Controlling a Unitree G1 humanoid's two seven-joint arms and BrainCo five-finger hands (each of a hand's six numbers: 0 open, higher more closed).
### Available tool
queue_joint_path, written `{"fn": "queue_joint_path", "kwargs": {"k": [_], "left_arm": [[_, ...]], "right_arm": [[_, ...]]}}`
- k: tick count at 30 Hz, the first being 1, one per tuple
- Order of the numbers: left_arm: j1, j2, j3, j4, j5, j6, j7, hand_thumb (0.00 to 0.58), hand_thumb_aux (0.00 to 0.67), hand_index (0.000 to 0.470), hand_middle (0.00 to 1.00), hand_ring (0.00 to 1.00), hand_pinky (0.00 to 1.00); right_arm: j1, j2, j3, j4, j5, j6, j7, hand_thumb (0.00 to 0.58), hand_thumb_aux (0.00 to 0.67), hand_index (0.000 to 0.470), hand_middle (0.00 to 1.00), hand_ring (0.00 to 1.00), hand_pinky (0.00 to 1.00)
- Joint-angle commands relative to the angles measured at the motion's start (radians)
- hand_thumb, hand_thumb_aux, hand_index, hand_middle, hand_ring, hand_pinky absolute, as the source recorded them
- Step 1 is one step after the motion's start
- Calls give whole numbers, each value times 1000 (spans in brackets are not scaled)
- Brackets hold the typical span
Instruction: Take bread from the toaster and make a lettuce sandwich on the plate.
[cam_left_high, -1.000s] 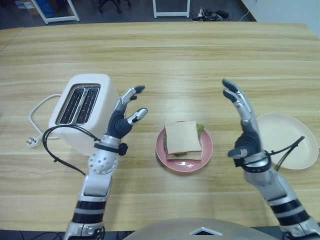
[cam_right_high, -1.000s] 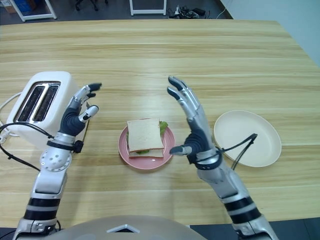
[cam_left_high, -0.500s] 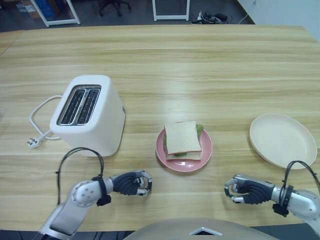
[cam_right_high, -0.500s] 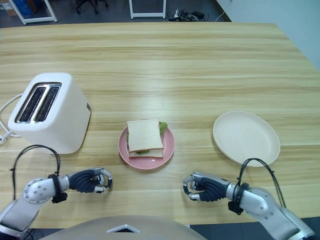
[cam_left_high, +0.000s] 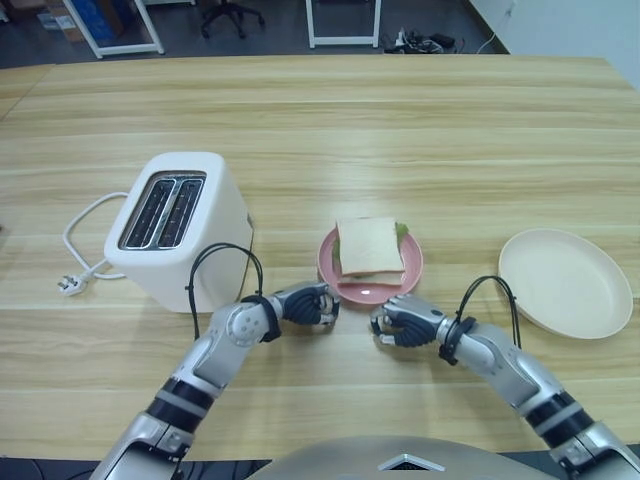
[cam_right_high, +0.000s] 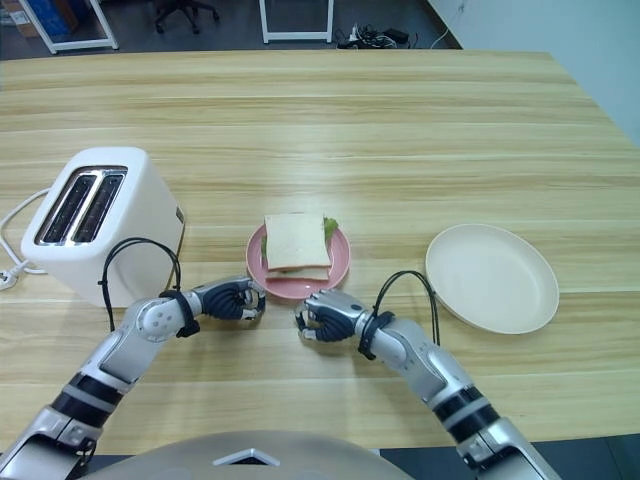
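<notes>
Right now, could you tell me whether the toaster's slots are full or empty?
Empty, as far as shows: both slots of the toaster look dark, with no bread sticking out. A sandwich sits on the pink plate.

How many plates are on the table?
2: a pink plate in the middle, under the sandwich, and a cream plate off to its right.

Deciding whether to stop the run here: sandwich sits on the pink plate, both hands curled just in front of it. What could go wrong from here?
1. The left hand and right hand lie close to the pink plate at its near rim; a forward move could nudge it and slide the top slice of the sandwich.
2. The left wrist's cable loop stands beside the toaster and might snag it.
</notes>
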Motion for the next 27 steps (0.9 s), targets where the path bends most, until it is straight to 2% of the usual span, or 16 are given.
{"fn": "queue_joint_path", "kwargs": {"k": [1,4,5,6,7,8,9,10,11,13,15,16,18,21,23,27], "left_arm": [[15,-14,-53,177,74,63,21,580,670,470,1000,1000,1000],[-14,-27,-40,206,84,56,70,580,662,464,1000,1000,1000],[-17,-31,-29,202,80,56,86,489,405,284,1000,1000,1000],[-5,-25,-13,168,62,53,84,368,265,186,1000,1000,1000],[31,-10,16,83,2,32,59,144,89,63,1000,1000,1000],[80,3,56,-35,-104,-1,20,0,0,0,867,867,867],[125,12,94,-150,-214,-39,-14,0,0,0,337,337,337],[164,19,130,-261,-323,-93,-35,0,0,0,0,0,0],[188,10,166,-351,-412,-147,-33,0,0,0,0,0,0],[170,-84,250,-471,-557,-180,44,0,0,0,0,0,0],[109,-196,325,-473,-641,-159,156,0,0,0,0,0,0],[85,-231,347,-452,-655,-139,200,0,0,0,0,0,0],[36,-295,377,-358,-622,-150,287,0,0,0,0,0,0],[-37,-389,424,-160,-562,-133,439,0,0,0,0,0,0],[-61,-416,443,-50,-505,-162,511,0,0,0,0,0,0],[-87,-439,459,141,-387,-235,634,0,0,0,0,0,0]], "right_arm": [[-129,45,5,225,-136,32,-169,580,670,470,1000,1000,1000],[-157,48,6,283,-150,-2,-235,580,670,470,1000,1000,1000],[-145,45,-2,271,-127,-26,-239,580,670,470,1000,1000,1000],[-111,40,-22,230,-47,-73,-212,580,670,470,1000,1000,1000],[-54,22,-48,150,81,-122,-158,580,670,470,1000,1000,1000],[12,-12,-70,47,237,-168,-90,580,670,470,1000,1000,1000],[72,-54,-86,-55,387,-210,-32,561,549,385,1000,1000,1000],[127,-101,-104,-159,531,-255,5,255,168,118,0,0,0],[175,-134,-136,-263,671,-282,23,0,0,0,0,0,0],[236,-146,-247,-446,924,-265,8,0,0,0,0,0,0],[213,-84,-354,-511,1080,-141,-68,0,0,0,0,0,0],[184,-44,-391,-496,1091,-80,-119,0,0,0,0,0,0],[112,36,-449,-426,1092,89,-252,0,0,0,0,0,0],[50,132,-471,-246,889,179,-393,0,0,0,0,0,0],[41,180,-464,-189,846,217,-409,0,0,0,0,0,0],[35,251,-432,-69,727,160,-392,0,0,0,0,0,0]]}}
